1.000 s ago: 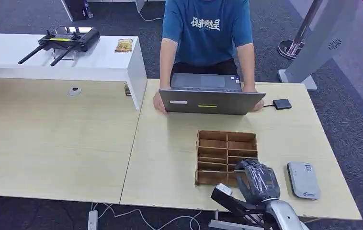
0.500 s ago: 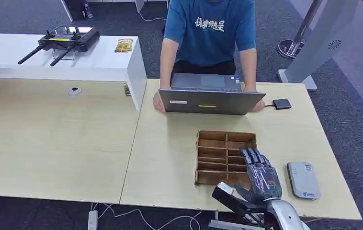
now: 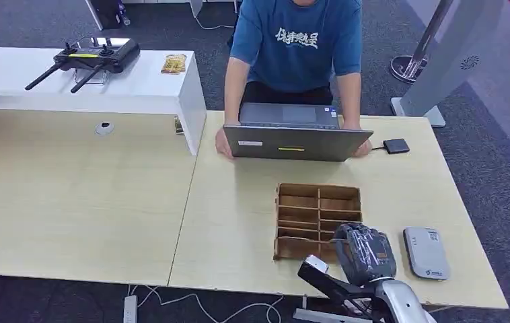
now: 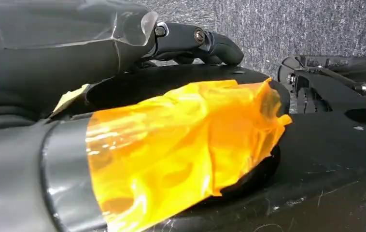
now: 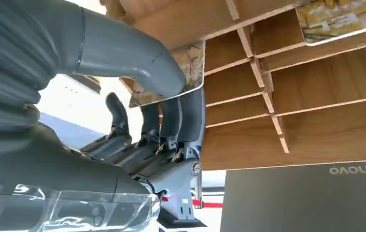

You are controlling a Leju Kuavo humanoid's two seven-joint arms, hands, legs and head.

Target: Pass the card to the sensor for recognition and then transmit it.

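A pale wooden table [image 3: 239, 222] spreads before me, where a person [image 3: 293, 47] leans over an open laptop [image 3: 297, 142] at the far edge. Nearer lies the brown slotted card box [image 3: 316, 202], and just beside it, to the right, the grey sensor [image 3: 426, 252] lies flat. My right hand [image 3: 367, 252] sits over the box's near right corner, thumb and fingers [image 5: 171, 121] pinching a patterned card [image 5: 190, 60] (its far edge is in a slot). My left hand [image 4: 190, 41] hangs low; I cannot tell how its fingers lie.
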